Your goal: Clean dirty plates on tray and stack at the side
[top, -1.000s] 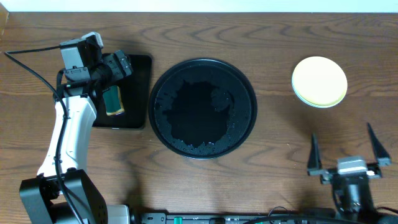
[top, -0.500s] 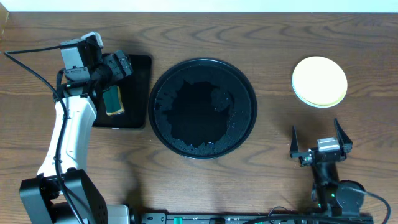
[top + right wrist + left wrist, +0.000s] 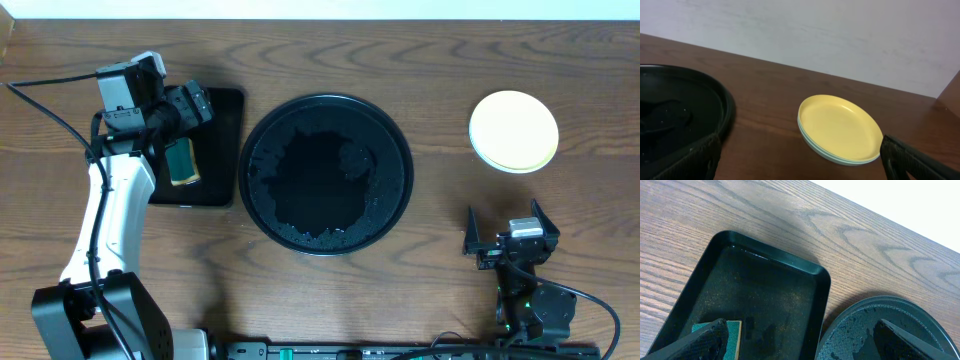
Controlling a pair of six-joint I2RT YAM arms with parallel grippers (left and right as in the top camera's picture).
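The plates [image 3: 514, 131] sit stacked on the bare wood at the right, pale yellow on top and mint-green rims beneath; they also show in the right wrist view [image 3: 840, 127]. The round black tray [image 3: 326, 173] lies in the middle with wet streaks and holds no plate; it shows in the right wrist view [image 3: 695, 100] and left wrist view [image 3: 890, 310]. My right gripper [image 3: 505, 232] is open and empty near the front edge, below the stack. My left gripper [image 3: 190, 110] is open and empty over the rectangular tray.
A small rectangular black tray [image 3: 215, 150] stands left of the round tray and holds a green sponge [image 3: 181, 161], seen by my left finger in the left wrist view [image 3: 735, 330]. A white wall edge runs along the far side of the table.
My right arm has come down toward the table and its fingers have stayed wide apart. The left arm and the plates have not moved.
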